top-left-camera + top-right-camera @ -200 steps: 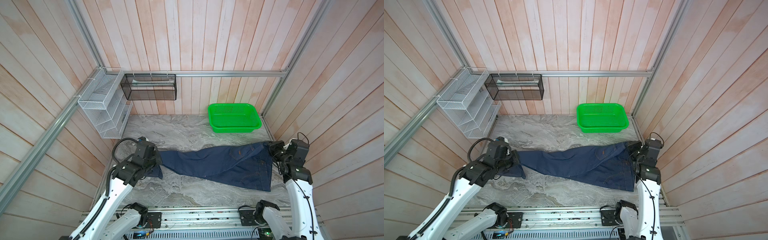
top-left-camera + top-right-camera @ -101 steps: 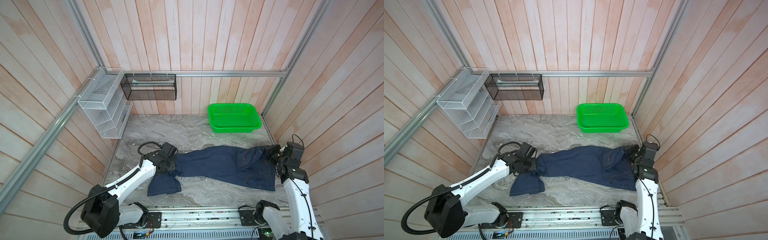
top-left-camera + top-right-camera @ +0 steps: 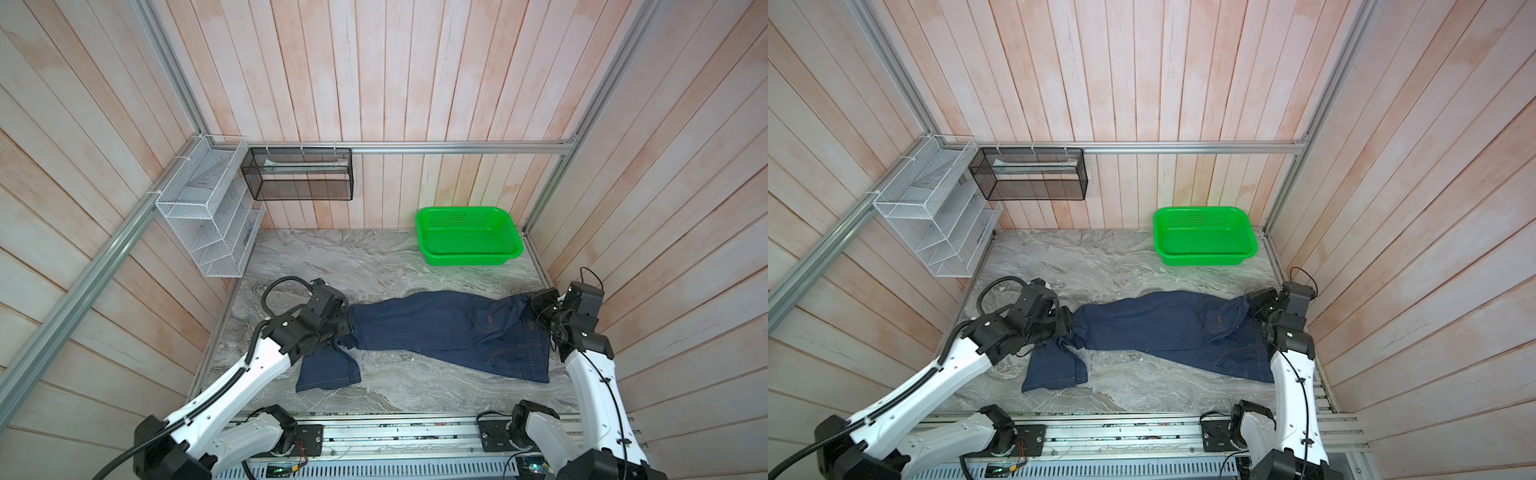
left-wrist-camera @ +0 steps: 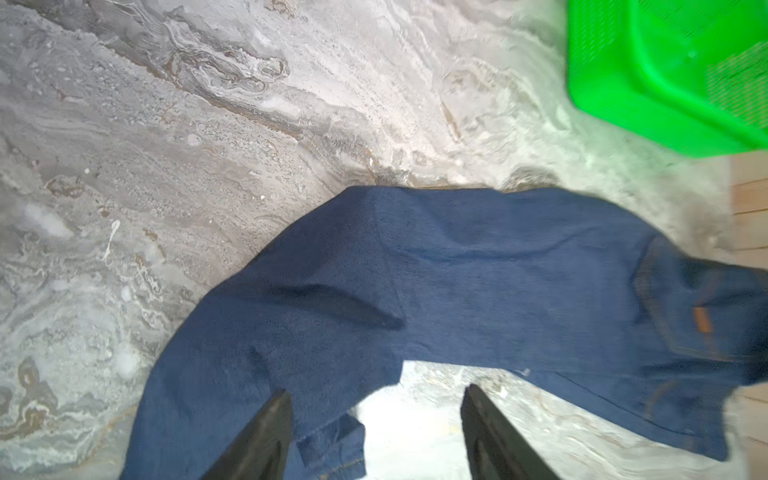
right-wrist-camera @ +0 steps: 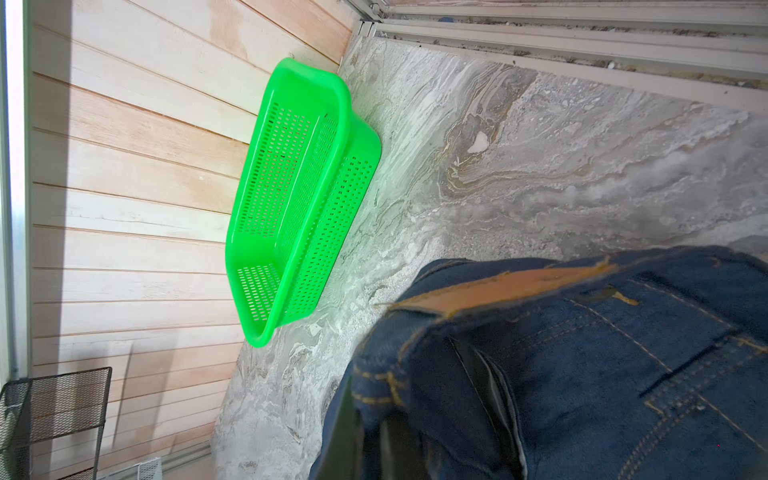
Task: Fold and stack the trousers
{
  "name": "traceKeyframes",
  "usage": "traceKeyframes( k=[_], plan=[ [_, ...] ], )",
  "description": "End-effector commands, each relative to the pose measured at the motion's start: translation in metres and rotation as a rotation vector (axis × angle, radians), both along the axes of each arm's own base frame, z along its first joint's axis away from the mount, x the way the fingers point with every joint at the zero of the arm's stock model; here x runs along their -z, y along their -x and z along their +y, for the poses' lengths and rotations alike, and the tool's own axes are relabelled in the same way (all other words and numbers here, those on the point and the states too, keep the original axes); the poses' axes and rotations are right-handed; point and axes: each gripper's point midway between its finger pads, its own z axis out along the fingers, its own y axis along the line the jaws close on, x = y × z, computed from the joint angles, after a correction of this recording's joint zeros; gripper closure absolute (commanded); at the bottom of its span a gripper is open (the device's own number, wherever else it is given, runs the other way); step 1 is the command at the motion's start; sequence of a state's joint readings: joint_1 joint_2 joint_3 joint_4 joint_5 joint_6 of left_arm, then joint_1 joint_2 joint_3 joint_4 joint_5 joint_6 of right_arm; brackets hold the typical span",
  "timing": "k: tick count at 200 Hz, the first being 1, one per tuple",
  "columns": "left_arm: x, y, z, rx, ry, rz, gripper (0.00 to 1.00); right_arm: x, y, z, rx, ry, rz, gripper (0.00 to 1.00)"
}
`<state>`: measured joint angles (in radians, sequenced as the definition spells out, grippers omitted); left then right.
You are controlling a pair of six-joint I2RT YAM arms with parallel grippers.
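A brown waistband patch (image 5: 511, 286) and a small tan pocket tab (image 4: 702, 320) show, their print too blurred to read; the grey marbled table (image 3: 332, 257) sits between pale wooden plank walls (image 3: 415, 83), with a green basket (image 3: 469, 259) at its back right; the trousers (image 3: 436, 328) lie across the table's front half, long axis left to right, waist at the right, one leg end bent toward the front edge; the left gripper (image 4: 374, 415) stands with fingers spread over that leg; the right gripper (image 3: 536, 301) is clamped on the waistband
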<state>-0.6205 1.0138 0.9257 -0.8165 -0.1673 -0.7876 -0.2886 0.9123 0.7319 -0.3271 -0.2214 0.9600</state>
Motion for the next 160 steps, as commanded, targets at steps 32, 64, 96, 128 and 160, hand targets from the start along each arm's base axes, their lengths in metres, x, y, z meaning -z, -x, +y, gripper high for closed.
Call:
traceKeyframes(
  k=[32, 64, 96, 128, 160],
  plan=[
    [0.08, 0.051, 0.01, -0.065, 0.028, 0.223, 0.58, -0.01, -0.008, -0.004, -0.003, 0.035, -0.037, 1.0],
    [0.11, 0.069, -0.003, -0.062, 0.076, 0.272, 0.66, -0.01, -0.007, -0.005, -0.004, 0.039, -0.033, 1.0],
    [0.129, 0.076, -0.021, -0.014, 0.065, 0.304, 0.6, -0.007, -0.008, -0.004, -0.008, 0.035, -0.027, 1.0],
    [0.145, 0.078, -0.027, 0.0, 0.022, 0.328, 0.55, -0.006, -0.007, -0.004, -0.008, 0.04, -0.027, 1.0],
    [0.153, 0.077, -0.013, -0.023, -0.092, 0.341, 0.52, -0.007, -0.008, -0.004, -0.011, 0.037, -0.03, 1.0]
  ],
)
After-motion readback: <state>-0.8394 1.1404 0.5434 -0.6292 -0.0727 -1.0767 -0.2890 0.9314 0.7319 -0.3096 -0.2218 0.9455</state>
